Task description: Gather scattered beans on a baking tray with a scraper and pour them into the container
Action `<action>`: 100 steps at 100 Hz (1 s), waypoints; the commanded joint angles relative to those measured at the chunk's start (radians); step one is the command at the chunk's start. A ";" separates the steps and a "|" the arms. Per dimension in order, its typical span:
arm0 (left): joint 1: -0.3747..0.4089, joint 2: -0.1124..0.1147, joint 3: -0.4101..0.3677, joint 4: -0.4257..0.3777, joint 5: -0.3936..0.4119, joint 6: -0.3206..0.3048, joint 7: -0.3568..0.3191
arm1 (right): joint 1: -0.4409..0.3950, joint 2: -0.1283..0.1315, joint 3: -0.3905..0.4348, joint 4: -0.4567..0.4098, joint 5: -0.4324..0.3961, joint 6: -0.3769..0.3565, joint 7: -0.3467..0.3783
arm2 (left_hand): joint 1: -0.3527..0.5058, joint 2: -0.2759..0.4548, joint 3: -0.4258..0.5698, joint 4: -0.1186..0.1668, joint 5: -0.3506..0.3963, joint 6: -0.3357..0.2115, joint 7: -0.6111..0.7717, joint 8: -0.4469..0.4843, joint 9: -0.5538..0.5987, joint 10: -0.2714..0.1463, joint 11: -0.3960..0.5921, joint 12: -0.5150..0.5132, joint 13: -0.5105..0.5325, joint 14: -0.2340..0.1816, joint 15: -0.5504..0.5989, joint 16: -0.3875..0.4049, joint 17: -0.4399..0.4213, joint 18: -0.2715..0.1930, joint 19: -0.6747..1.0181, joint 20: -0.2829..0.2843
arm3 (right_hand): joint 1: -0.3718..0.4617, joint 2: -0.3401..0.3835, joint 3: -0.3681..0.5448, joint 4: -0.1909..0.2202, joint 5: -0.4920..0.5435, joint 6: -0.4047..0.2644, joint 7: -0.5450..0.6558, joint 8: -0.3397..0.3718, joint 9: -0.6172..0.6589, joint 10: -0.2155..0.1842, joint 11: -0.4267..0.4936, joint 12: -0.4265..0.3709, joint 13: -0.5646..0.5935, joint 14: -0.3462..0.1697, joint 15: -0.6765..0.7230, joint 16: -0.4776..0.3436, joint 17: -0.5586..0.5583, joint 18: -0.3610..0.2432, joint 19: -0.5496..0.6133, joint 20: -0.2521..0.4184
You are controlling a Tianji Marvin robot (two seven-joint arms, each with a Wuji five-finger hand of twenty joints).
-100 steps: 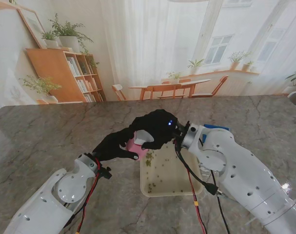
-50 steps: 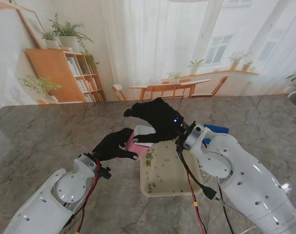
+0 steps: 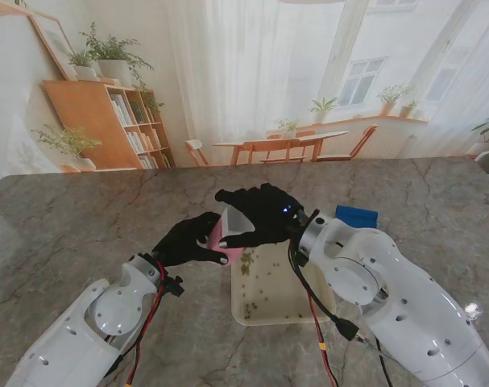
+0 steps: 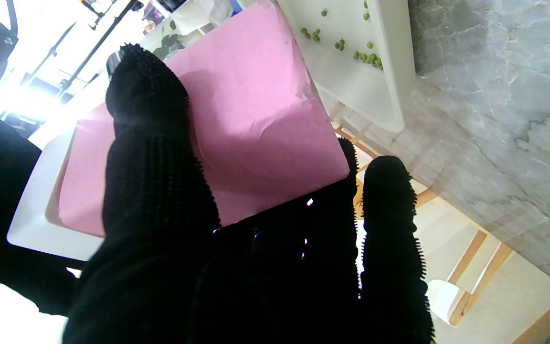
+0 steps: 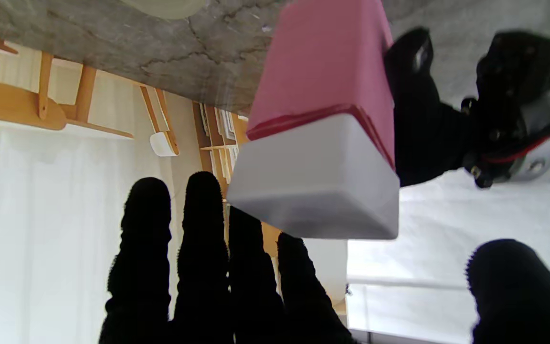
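My left hand (image 3: 189, 239) grips the pink container (image 3: 221, 239) at centre frame, just beyond the tray (image 3: 278, 314) of beans (image 3: 264, 286). My right hand (image 3: 260, 214) is spread beside it, holding nothing. No legible writing anywhere.

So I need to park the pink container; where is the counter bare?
Bare counter lies left of the left hand, and nearer to me between the left arm and the tray. It's crowded at the tray's far end, where both hands meet around the pink container.
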 commanded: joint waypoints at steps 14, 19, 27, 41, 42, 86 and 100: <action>0.004 -0.002 0.002 0.000 -0.002 0.003 0.000 | 0.026 0.012 -0.006 0.035 -0.061 -0.054 -0.017 | 0.188 0.196 0.215 0.120 0.096 -0.120 0.290 0.084 0.131 -0.163 0.145 0.082 0.047 -0.041 0.048 0.015 -0.005 -0.003 0.008 0.034 | 0.159 -0.147 0.066 0.032 0.059 -0.060 0.088 0.084 0.091 -0.142 0.096 -0.008 0.079 -0.081 -0.081 -0.084 0.051 -0.060 -0.027 -0.050; 0.004 -0.002 0.002 0.000 -0.002 0.003 0.000 | 0.033 0.012 -0.009 0.045 -0.081 -0.066 -0.041 | 0.188 0.197 0.216 0.121 0.096 -0.120 0.290 0.085 0.132 -0.164 0.145 0.082 0.047 -0.041 0.048 0.015 -0.004 -0.003 0.008 0.034 | 0.205 -0.185 0.102 0.036 0.078 -0.095 0.114 0.103 0.115 -0.182 0.130 -0.028 0.103 -0.112 -0.065 -0.091 0.077 -0.078 -0.011 -0.070; 0.004 -0.003 0.002 0.000 0.001 0.007 0.005 | 0.041 0.010 -0.017 0.065 -0.104 -0.071 -0.092 | 0.189 0.198 0.216 0.121 0.096 -0.120 0.290 0.085 0.132 -0.164 0.145 0.081 0.048 -0.040 0.048 0.015 -0.004 -0.002 0.008 0.034 | 0.211 -0.279 0.382 0.009 0.126 -0.161 0.171 0.128 0.165 -0.245 0.186 -0.065 0.150 -0.158 -0.033 -0.104 0.113 -0.105 0.022 -0.111; 0.022 0.000 -0.014 -0.019 0.008 0.013 0.004 | 0.061 0.008 -0.030 0.100 -0.145 -0.095 -0.187 | 0.189 0.196 0.216 0.121 0.097 -0.120 0.290 0.084 0.132 -0.162 0.145 0.081 0.047 -0.040 0.048 0.015 -0.004 -0.002 0.008 0.034 | 0.294 -0.366 0.615 -0.032 0.167 -0.301 0.303 0.139 0.258 -0.353 0.261 -0.104 0.241 -0.240 0.001 -0.123 0.184 -0.142 0.059 -0.158; 0.022 0.000 -0.015 -0.019 0.008 0.013 0.003 | 0.062 0.008 -0.031 0.103 -0.149 -0.096 -0.196 | 0.189 0.198 0.216 0.121 0.096 -0.120 0.290 0.084 0.130 -0.163 0.145 0.081 0.047 -0.040 0.048 0.015 -0.005 -0.002 0.008 0.034 | 0.302 -0.372 0.623 -0.033 0.166 -0.309 0.311 0.137 0.262 -0.359 0.264 -0.107 0.246 -0.244 0.003 -0.124 0.189 -0.144 0.062 -0.161; 0.029 0.000 -0.018 -0.030 0.002 0.019 0.003 | 0.138 0.017 -0.076 0.198 -0.258 -0.210 -0.421 | 0.189 0.197 0.215 0.121 0.097 -0.121 0.290 0.085 0.132 -0.164 0.145 0.080 0.048 -0.041 0.048 0.015 -0.004 -0.003 0.008 0.034 | 0.481 -0.570 0.776 -0.241 0.083 -0.522 0.665 -0.155 0.389 -0.512 0.176 -0.154 0.325 -0.331 -0.079 -0.210 0.175 -0.162 0.041 -0.298; 0.031 0.000 -0.019 -0.032 0.003 0.023 0.001 | 0.145 0.025 -0.070 0.195 -0.285 -0.250 -0.431 | 0.189 0.196 0.215 0.121 0.097 -0.120 0.290 0.084 0.132 -0.164 0.145 0.080 0.047 -0.040 0.047 0.014 -0.004 -0.003 0.007 0.034 | 0.407 -0.492 0.819 -0.080 0.064 -0.546 0.620 -0.240 0.269 -0.480 0.123 -0.277 0.247 -0.284 -0.158 -0.255 0.075 -0.139 -0.011 -0.308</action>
